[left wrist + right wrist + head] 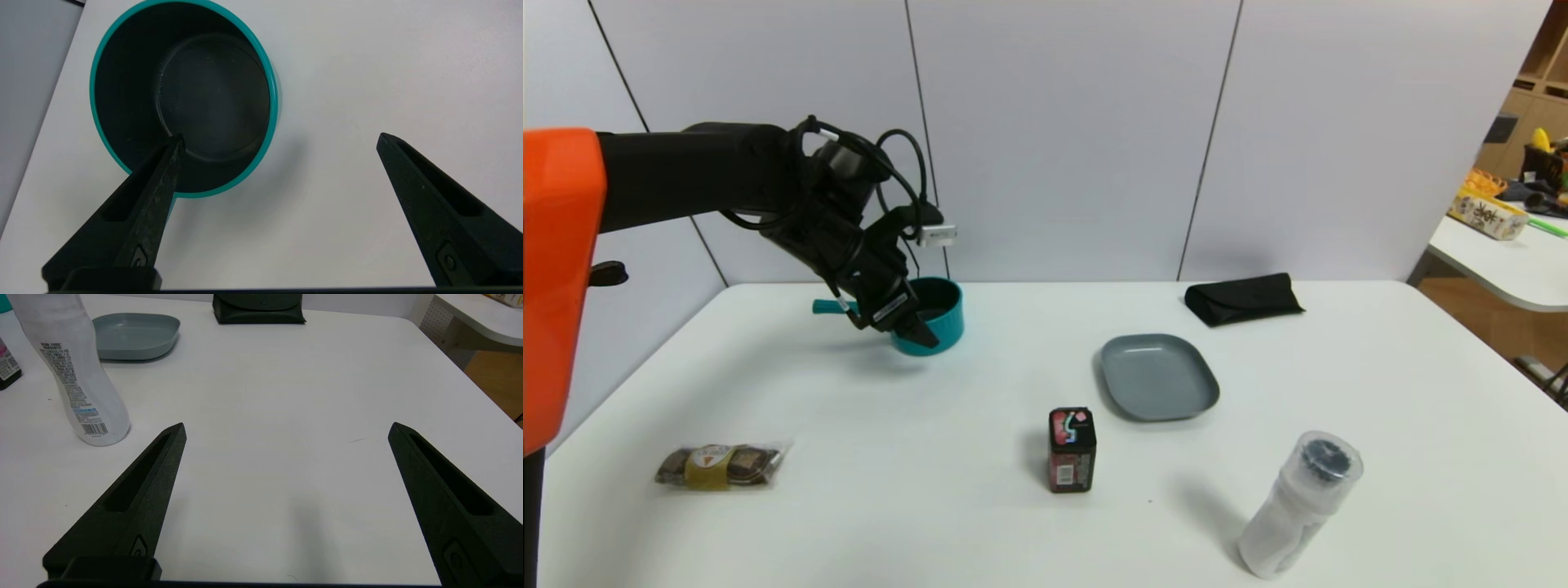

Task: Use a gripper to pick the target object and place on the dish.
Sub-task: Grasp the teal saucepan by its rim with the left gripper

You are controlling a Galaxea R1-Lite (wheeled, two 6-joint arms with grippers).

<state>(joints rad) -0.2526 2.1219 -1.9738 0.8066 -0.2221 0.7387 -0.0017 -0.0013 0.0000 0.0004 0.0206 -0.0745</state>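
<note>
Saucepan (pixel 949 327), teal outside, dark inside, straight teal handle, upright

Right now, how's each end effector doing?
Left end effector: open, by the teal saucepan, holding nothing.
Right end effector: open and empty, parked above the table.

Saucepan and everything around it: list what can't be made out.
- Saucepan handle: mostly hidden by the left hand's finger in the left wrist view.
- Bottle top: cut off by the right wrist view's edge.
- Black-and-red box: partly cut off there too.
- Wrapped snack's label wording: too small in the head view.
</note>
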